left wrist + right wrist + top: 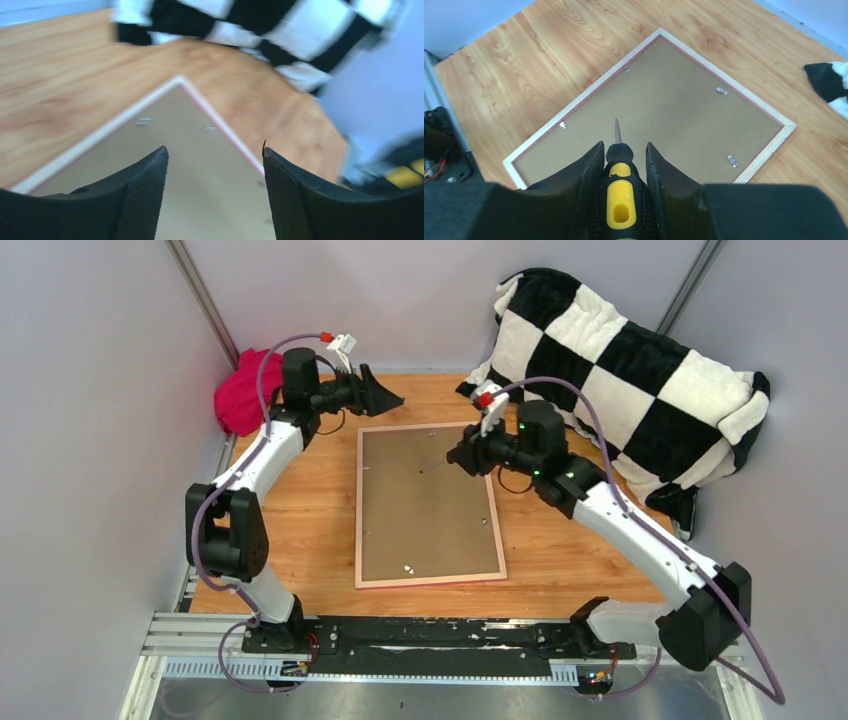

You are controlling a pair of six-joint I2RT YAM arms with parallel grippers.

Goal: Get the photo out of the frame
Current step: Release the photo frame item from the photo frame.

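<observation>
The frame lies face down on the wooden table, its thin pink border around a brown backing board held by small metal clips. The photo is hidden under that board. My right gripper is shut on a black-and-yellow screwdriver, whose shaft points at the board from above, near the frame's far right part. My left gripper is open with nothing between its fingers, hovering above the frame's far left corner. In the top view the left gripper sits just beyond the frame's far edge.
A black-and-white checkered blanket is bunched at the back right. A magenta cloth lies at the back left by the wall. Grey walls close in both sides. The metal rail carrying the arm bases runs along the near edge.
</observation>
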